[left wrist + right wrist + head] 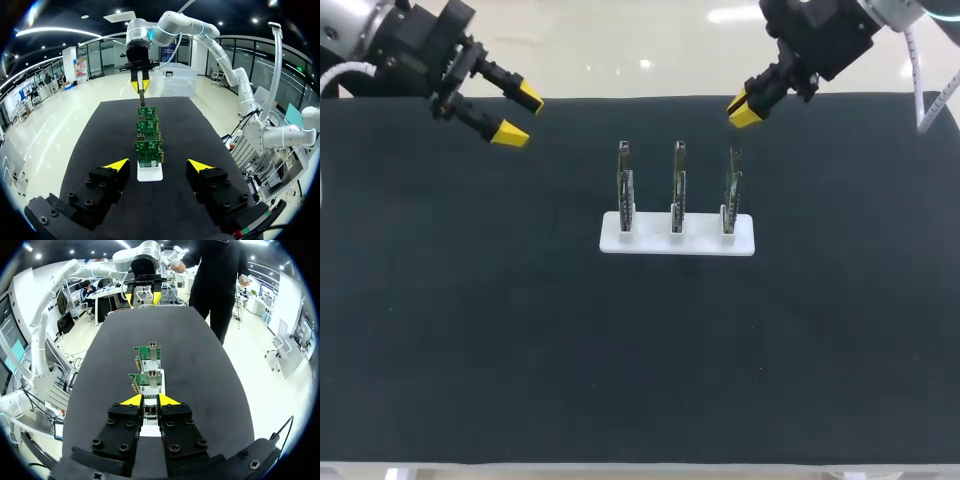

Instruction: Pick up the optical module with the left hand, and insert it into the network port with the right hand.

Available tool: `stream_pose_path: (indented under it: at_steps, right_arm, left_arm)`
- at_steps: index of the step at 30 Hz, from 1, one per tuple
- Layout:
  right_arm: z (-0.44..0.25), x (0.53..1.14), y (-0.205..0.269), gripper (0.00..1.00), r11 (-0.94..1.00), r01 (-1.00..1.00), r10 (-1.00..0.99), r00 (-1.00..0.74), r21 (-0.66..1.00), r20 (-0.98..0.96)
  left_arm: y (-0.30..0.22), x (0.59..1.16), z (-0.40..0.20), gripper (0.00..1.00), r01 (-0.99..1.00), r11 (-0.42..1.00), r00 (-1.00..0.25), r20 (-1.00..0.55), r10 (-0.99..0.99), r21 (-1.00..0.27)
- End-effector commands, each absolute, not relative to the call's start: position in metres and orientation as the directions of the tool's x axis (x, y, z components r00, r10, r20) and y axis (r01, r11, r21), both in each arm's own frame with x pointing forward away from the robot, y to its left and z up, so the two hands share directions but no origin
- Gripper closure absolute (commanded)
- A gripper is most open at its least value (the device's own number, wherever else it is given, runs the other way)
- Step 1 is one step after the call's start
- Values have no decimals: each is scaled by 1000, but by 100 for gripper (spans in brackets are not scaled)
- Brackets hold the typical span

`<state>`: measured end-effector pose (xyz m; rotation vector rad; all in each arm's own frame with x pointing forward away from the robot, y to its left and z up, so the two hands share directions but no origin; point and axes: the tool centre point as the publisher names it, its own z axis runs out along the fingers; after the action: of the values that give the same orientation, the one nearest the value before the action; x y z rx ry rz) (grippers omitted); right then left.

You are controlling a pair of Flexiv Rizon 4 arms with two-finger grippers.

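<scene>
Three green circuit boards with network ports stand upright in a row on a white base at mid-table. My right gripper hovers above the back right of the row, shut on a thin dark optical module that points down at the nearest board. In the right wrist view the module sits between that gripper's fingers, over the boards. My left gripper hangs open and empty at the back left. In its own view the left gripper faces the row end-on, the base just ahead.
A black mat covers the whole table. Nothing else lies on it around the white base. The table's back edge runs just behind both grippers.
</scene>
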<state>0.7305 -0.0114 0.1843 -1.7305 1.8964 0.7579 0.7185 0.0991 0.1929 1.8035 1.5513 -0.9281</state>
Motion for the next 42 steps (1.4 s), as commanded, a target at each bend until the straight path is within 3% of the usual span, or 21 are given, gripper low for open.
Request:
stream_pose_path:
  at_steps: [1,42]
  right_arm:
    - [183,730,-13,100,60,-994,-740,-103,88,-665]
    - [168,735,-3,100,64,-996,-716,-91,65,-692]
  left_arm:
    - [99,719,193,0,988,-157,81,-806,587,-15]
    - [99,719,193,0,988,-157,81,-806,587,-15]
